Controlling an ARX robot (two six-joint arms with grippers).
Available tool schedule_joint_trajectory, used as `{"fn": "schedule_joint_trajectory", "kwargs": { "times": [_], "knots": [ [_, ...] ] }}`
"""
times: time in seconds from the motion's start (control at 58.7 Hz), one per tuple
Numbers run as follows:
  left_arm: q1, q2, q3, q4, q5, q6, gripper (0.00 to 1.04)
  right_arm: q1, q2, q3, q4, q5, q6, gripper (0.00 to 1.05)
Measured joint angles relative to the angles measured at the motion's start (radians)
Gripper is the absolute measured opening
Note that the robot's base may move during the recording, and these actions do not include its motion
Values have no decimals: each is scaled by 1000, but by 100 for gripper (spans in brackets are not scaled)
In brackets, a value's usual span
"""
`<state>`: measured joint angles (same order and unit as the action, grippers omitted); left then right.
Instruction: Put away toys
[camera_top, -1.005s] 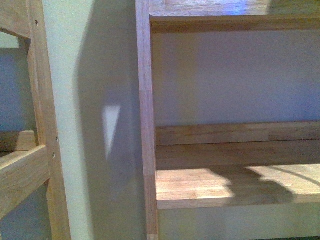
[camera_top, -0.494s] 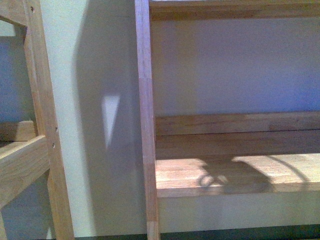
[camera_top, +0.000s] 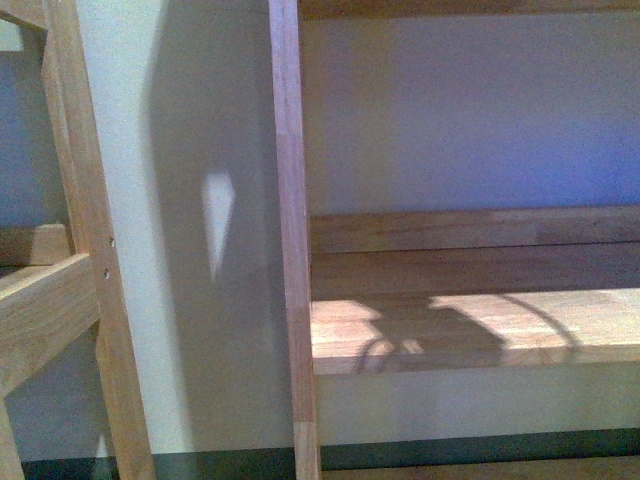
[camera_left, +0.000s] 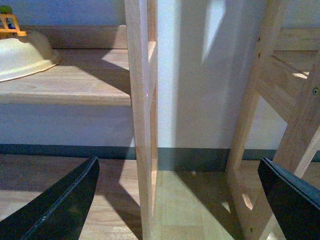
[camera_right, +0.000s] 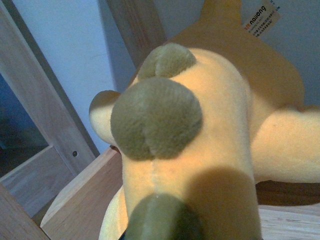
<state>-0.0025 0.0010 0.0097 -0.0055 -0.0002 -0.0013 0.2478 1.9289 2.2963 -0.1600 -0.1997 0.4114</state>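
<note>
Pale wood fills the front view: a shelf (camera_top: 470, 325) with a raised back rail, carried by an upright post (camera_top: 290, 240), and a second wooden frame (camera_top: 80, 250) off to the left with bare wall between the two. Against the frame a second ago, the shelf sits higher in the picture, the board above it has nearly slid out at the top, and a dark skirting strip now shows along the bottom. The shadow on the shelf has changed too, now showing thin curved lines near its front edge.

Neither arm shows in the front view. From the left wrist, the left hand (camera_left: 180, 200) is spread wide with nothing between its dark fingers (camera_left: 60, 205), facing the gap of floor between post and frame; a cream bowl (camera_left: 22, 55) rests on a shelf to one side. The right wrist view is filled by the orange-yellow plush animal (camera_right: 210, 150), olive bumps up, close over a wooden edge; the right hand itself is hidden, so its grip cannot be told.
</note>
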Motion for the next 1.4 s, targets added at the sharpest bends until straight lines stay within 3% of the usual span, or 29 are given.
{"fn": "schedule_joint_trajectory", "kwargs": {
  "times": [0.051, 0.238, 0.392, 0.545, 1.005, 1.243, 1.397],
  "knots": [
    [0, 0, 0, 0, 0, 0, 98, 0, -3, -7, 4, 0, 1, 7],
    [0, 0, 0, 0, 0, 0, 98, -4, -21, -39, 27, 2, 3, 35],
    [0, 0, 0, 0, 0, 0, 98, -20, -69, -110, 78, 24, -5, 66],
    [0, 0, 0, 0, 0, 0, 98, -74, -183, -232, 161, 118, -77, 99],
    [0, 0, 0, 0, 0, 0, 98, -258, -520, -598, 332, 156, -184, 98],
    [0, 0, 0, 0, 0, 0, 98, -380, -826, -969, 424, 64, -164, 98],
    [0, 0, 0, 0, 0, 0, 98, -486, -1073, -1255, 463, -44, -137, 98]
  ]
}}
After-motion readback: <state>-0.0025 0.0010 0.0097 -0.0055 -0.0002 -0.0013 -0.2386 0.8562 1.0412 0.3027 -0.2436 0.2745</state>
